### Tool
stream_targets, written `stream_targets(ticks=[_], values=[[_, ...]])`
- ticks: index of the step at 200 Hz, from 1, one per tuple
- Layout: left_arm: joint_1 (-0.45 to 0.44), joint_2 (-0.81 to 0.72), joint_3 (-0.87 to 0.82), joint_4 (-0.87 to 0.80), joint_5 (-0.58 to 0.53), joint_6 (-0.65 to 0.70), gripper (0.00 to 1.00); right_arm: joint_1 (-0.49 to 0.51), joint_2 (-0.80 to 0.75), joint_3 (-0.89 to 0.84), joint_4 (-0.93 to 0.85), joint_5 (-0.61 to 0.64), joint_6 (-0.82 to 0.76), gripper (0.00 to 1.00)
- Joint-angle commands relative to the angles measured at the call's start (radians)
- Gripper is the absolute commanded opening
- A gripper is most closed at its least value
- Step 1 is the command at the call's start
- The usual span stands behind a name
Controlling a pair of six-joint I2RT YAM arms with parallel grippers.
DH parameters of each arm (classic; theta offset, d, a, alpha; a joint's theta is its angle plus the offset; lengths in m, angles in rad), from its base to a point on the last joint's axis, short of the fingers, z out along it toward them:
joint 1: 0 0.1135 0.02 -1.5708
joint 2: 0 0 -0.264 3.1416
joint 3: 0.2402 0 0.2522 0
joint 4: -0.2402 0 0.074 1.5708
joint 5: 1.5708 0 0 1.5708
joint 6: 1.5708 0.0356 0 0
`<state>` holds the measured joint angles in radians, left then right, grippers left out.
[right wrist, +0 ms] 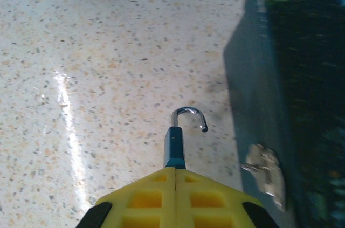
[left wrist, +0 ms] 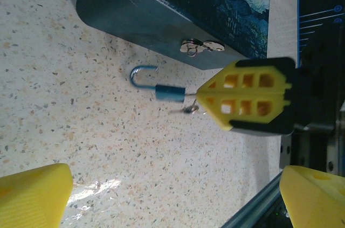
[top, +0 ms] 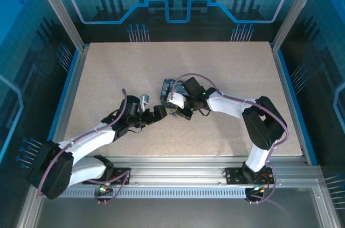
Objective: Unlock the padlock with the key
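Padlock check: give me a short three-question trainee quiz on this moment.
1. True or false: the padlock hangs on the hasp of the box.
2. Which gripper holds the padlock: A left, B right, C neither?
3. Fill in: the shackle is ____.
Key: 1 false, the padlock is off the hasp and apart from the box. 2 C, the right gripper is shut on the key in it and the left gripper is open. 3 open.

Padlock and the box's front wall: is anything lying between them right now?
Nothing: only bare speckled table lies between the padlock and the box, clear in both wrist views.
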<state>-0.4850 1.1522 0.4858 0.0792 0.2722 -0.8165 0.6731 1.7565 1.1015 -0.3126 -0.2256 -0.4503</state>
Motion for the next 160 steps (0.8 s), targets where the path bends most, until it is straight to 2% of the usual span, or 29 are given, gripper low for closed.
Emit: stream_targets(ticks=[1, 74, 160], values=[[0.01, -0.038, -0.012, -0.043, -0.031, 0.004, 0.99, 0.022, -0.007, -0.005, 0.019, -0.014, 0.028, 0.0], [0.025, -0.059, -0.01, -0.057, -0.05, 0.011, 0.99, 0.037, -0.165, -0.085, 0.047, 0.015, 0.098, 0.0], [0.037, -0.077, 0.016, -0.097, -0.057, 0.043, 0.99, -0.011, -0.347, -0.128, 0.039, 0.043, 0.151, 0.0]])
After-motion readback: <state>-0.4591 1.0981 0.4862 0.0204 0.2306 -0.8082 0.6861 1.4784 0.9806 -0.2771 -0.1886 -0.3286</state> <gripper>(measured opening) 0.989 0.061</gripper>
